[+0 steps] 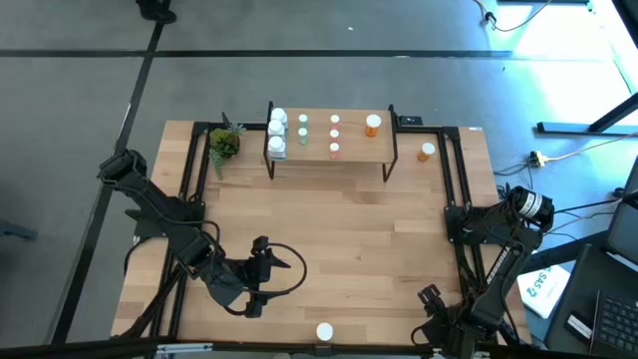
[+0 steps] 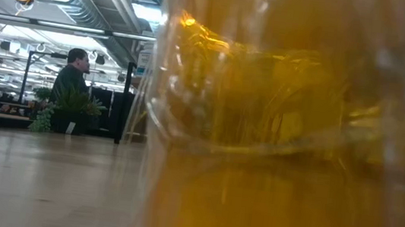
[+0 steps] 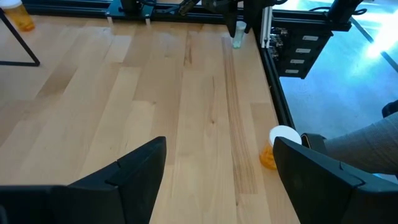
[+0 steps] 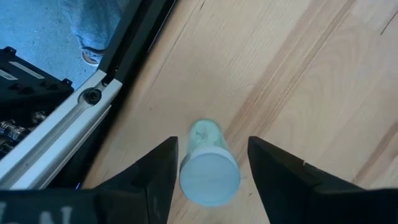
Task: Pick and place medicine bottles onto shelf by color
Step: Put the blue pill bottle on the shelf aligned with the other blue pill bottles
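The shelf [image 1: 329, 135] stands at the table's far side and carries rows of white, pale green, pink and orange medicine bottles. A pale green bottle [image 4: 205, 155] with a white cap stands upright on its base near the table's right rail. My right gripper [image 4: 212, 146] points down over it, open, one finger on either side and a little apart from it. The same bottle [image 3: 237, 42] shows far off in the left wrist view. My left gripper [image 1: 271, 271] hangs open over the near left part of the table, holding nothing.
One orange bottle [image 1: 324, 331] stands at the near edge, right in front of the low camera [image 2: 291, 139], and also shows beside my left gripper's finger [image 3: 273, 149]. Another orange bottle [image 1: 427, 152] stands right of the shelf. A small plant [image 1: 223, 145] sits left of the shelf. A black rail [image 4: 93, 99] runs close to the green bottle.
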Available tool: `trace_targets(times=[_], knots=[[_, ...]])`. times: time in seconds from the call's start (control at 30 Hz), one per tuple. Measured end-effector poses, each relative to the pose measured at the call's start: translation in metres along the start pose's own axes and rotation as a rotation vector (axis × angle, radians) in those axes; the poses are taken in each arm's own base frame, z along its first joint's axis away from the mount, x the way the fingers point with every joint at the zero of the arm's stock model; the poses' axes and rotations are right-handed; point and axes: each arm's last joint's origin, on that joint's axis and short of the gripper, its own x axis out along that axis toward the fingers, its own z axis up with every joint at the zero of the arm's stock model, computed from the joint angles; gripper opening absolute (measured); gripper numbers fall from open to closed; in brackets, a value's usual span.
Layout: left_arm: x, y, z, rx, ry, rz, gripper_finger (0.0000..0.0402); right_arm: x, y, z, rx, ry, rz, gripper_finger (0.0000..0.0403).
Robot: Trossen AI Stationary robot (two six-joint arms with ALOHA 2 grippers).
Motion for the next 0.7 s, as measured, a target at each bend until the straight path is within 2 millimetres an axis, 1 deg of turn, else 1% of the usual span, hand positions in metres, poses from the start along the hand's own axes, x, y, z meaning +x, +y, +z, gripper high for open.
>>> trace_targets(times=[0.47, 0.57, 0.7], knots=[[0.0001, -0.0001, -0.0001, 0.001, 0.000, 0.000, 0.0290, 0.0000, -0.0004, -0.0005, -0.001, 0.005, -0.004, 0.0119], [0.0001, 0.0000, -0.0001, 0.001, 0.000, 0.000, 0.0290, 0.0000, -0.0003, -0.0005, 0.000, 0.003, -0.006, 0.0114], [0.0001, 0.0000, -0.0001, 0.002, 0.000, 0.000, 0.0290, 0.0001, -0.0027, 0.0020, 0.038, -0.035, -0.046, 0.0119]])
